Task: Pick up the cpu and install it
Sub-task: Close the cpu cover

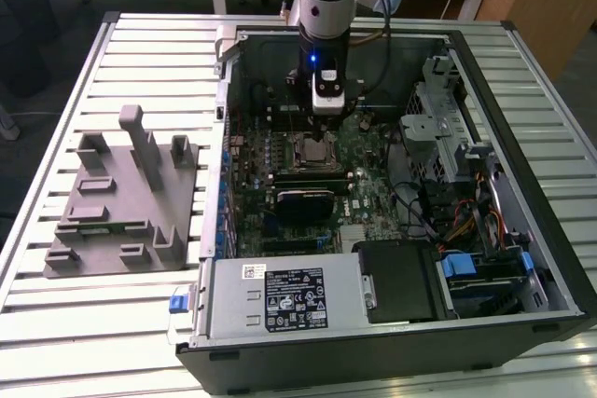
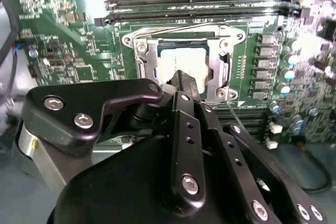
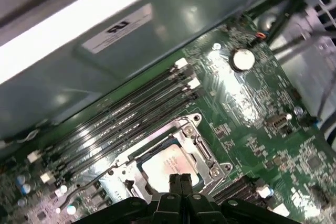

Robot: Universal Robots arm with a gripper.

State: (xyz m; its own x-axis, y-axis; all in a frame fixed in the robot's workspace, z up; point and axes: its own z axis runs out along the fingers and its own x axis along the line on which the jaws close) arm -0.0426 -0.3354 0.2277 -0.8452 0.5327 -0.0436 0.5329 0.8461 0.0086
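The cpu (image 3: 161,165), a flat square chip with a pale silver top, lies in the motherboard's socket (image 3: 207,150), inside the socket's metal frame. It also appears in the second wrist view as the cpu (image 2: 176,59), partly covered by the gripper. My gripper (image 3: 180,181) hangs just above the chip's near edge, its two black fingertips pressed together with nothing between them. In the exterior view the gripper (image 1: 323,115) is inside the open computer case, right over the socket (image 1: 315,148).
Memory slots (image 3: 121,116) run beside the socket, close to the case wall (image 3: 105,77). A black heatsink block (image 1: 300,202) sits nearer the front. The drive cage (image 1: 446,128) and cables (image 1: 466,221) fill the exterior view's right. A grey fixture with posts (image 1: 121,198) stands outside the case.
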